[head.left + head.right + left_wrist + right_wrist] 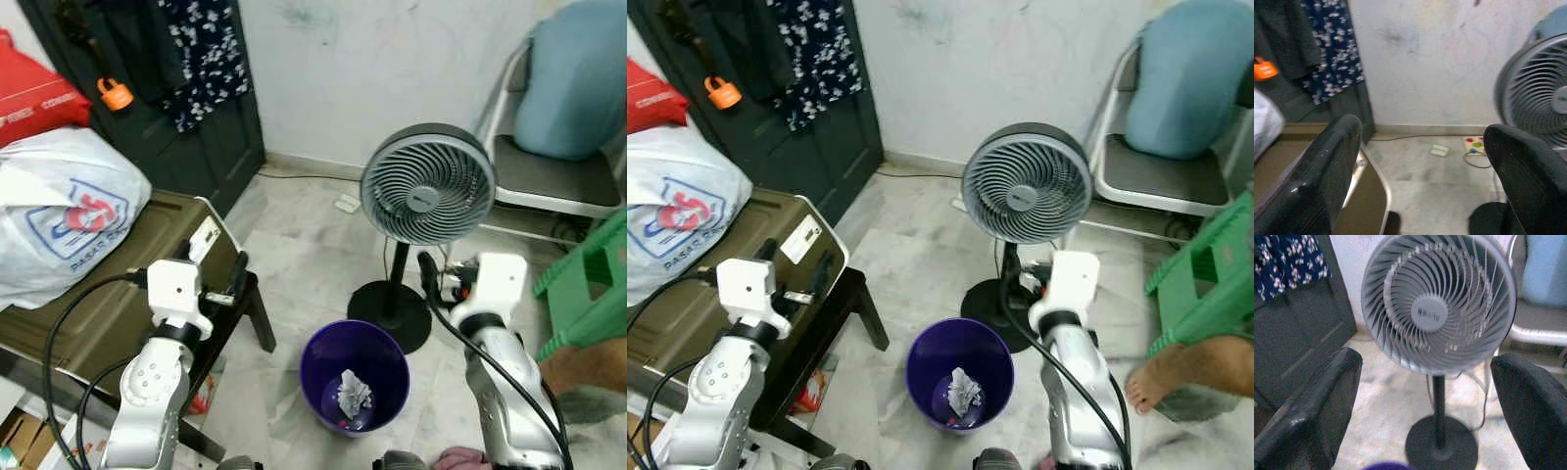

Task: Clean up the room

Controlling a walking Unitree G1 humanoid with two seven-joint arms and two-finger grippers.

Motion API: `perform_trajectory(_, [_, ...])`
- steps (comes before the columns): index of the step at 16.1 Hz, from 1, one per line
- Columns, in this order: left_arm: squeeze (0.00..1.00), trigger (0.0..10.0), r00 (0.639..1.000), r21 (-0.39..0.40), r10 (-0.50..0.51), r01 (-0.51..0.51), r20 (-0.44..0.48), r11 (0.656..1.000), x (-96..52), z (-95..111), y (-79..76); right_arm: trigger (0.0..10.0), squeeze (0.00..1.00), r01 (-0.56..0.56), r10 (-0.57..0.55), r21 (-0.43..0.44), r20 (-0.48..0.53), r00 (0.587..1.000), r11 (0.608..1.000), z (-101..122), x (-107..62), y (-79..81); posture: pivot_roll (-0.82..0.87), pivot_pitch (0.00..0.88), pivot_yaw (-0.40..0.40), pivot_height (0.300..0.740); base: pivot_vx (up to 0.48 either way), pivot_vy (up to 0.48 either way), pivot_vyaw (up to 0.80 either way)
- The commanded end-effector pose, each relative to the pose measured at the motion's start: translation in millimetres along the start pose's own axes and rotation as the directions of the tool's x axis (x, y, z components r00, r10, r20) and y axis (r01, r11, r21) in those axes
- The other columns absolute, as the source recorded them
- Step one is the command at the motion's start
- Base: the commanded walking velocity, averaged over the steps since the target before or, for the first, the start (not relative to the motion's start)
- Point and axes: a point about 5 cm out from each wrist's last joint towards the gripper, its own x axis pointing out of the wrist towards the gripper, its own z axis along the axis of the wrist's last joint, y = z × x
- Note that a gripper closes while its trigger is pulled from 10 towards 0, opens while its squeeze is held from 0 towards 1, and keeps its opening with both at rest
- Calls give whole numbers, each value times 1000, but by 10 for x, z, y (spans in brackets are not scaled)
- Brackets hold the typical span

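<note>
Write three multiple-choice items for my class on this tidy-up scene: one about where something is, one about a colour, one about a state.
1. Where does the crumpled paper lie?
A. On the green stool
B. Inside the bin
C. On the suitcase

2. What colour is the bin?
A. Purple
B. Red
C. White

3. How do the fingers of the left gripper and the right gripper stand?
A. Both shut
B. Left shut on paper
C. Both open and empty

Answers:
1. B, the white wad sits at the bottom of the bin, in front of the fan.
2. A, its rim and wall are purple.
3. C, each wrist view shows two black fingers wide apart with nothing between them.
</note>
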Motion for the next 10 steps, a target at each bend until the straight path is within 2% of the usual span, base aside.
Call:
perform_trajectory(1, [0,10000,1000,-9,-8,8,-5,1000,-19,13,18,10000,0,-13,14,-28,34,999,1000,44,33,60,-178,0,101,740,0,0,0])
perform_trajectory(3, [0,10000,999,-23,-32,31,-15,999,-18,4,3,10000,0,3,-1,-25,64,998,1000,86,33,84,-186,0,121,740,0,0,0])
perform_trajectory(4, [0,10000,999,-31,-46,45,-13,999,5,16,-18,10000,0,-73,70,40,50,996,997,71,2,128,-193,0,133,740,0,0,0])
perform_trajectory(5, [0,10000,998,-45,-69,69,-7,997,49,38,-56,10000,0,-80,76,120,41,996,990,45,-29,138,-206,0,144,740,0,0,0])
perform_trajectory(6, [0,10000,997,-55,-83,83,-5,995,81,50,-83,10000,0,-57,52,131,41,998,990,36,-36,128,-206,0,144,740,0,0,0])
perform_trajectory(8, [0,10000,992,-61,-130,129,-11,990,147,55,-159,10000,0,-15,13,117,21,1000,993,19,-29,108,-226,0,160,740,0,0,0])
perform_trajectory(9, [0,10000,989,-57,-147,146,-13,988,155,56,-182,10000,0,5,-5,58,14,1000,998,15,-35,123,-231,0,164,740,0,0,0])
perform_trajectory(10, [0,10000,987,-57,-159,158,-16,986,158,55,-198,10000,0,-16,15,49,18,1000,999,22,-49,159,-235,0,168,740,0,0,0])
